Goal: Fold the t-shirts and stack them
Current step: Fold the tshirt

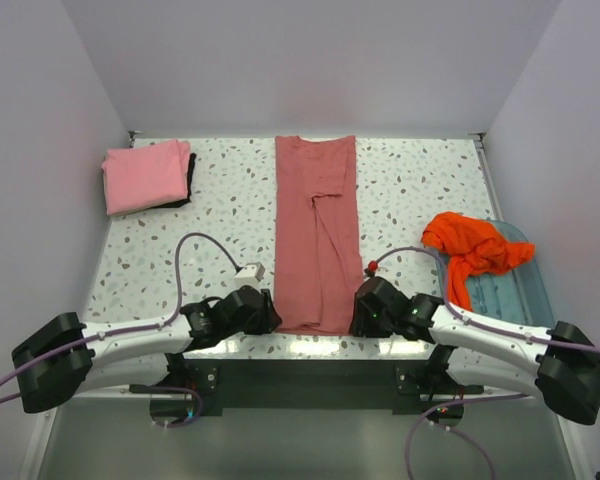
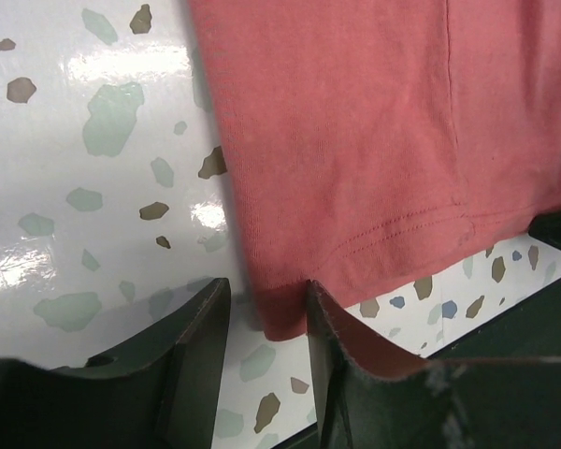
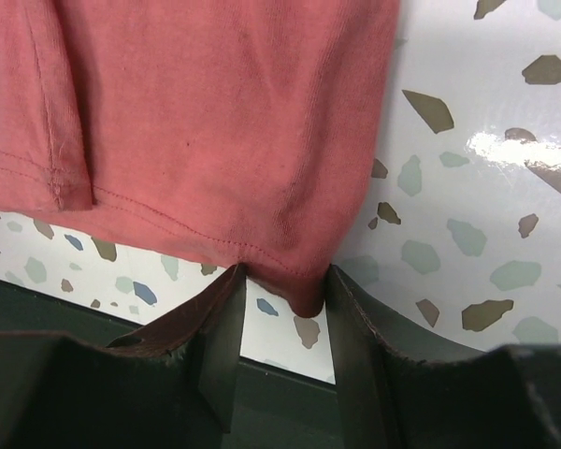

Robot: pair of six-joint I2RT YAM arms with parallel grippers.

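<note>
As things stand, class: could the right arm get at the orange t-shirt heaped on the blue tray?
Probably not yet. The right claw is busy gripping the near hem corner of the rose-red shirt. The orange t-shirt on the blue tray lies uncovered on that arm's side.

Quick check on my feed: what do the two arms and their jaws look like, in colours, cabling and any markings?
Both arms match: white link shells with black joint housings. The left gripper and right gripper are black, and the wrist views show dark, flat-faced jaws with scuffed edges. A lilac cable loops from the left arm to a small white connector; the right arm's cable passes a red tip. No lettering is legible.
</note>
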